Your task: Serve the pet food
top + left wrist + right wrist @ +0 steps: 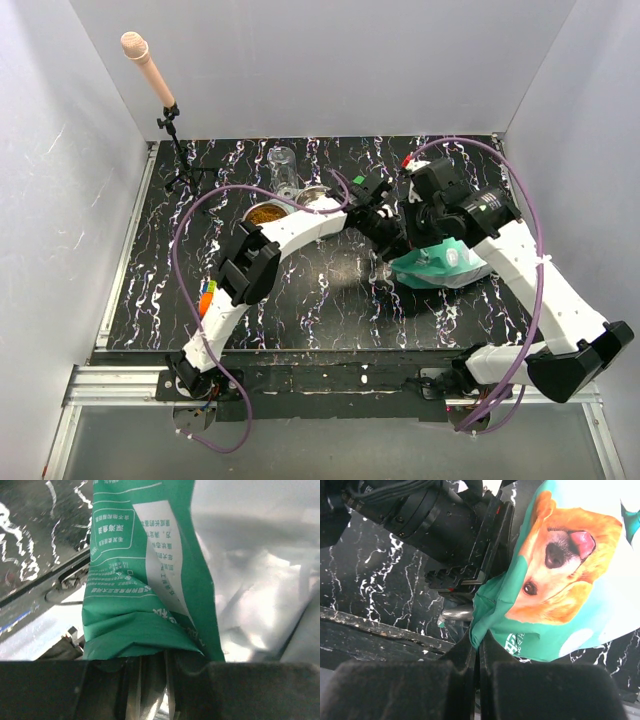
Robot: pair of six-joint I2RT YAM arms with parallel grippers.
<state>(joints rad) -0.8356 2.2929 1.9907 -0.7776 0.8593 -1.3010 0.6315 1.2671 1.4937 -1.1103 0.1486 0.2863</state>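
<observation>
- The pet food [265, 214] that can be seen is an orange-brown heap in a metal bowl [250, 210] on the desk [330, 290], left of centre.
- From both hands it lies to the left, with the left forearm running just beside the bowl. The left arm is the nearer one.
- The teal bag [445, 265] with the dog print sits to the right, well apart from that bowl, its bulk trailing rightward from the hands.
- The left hand [150, 666] pinches a folded green edge of the bag.
- The right hand [477, 652] is pressed together on the bag's corner, close to the left hand.
- Any pour would probably need the bag carried left, across the left arm's own reach.
- A second metal bowl [318, 197] and a clear cup [283, 165] stand behind; a microphone [135, 47] stands at the far left.
</observation>
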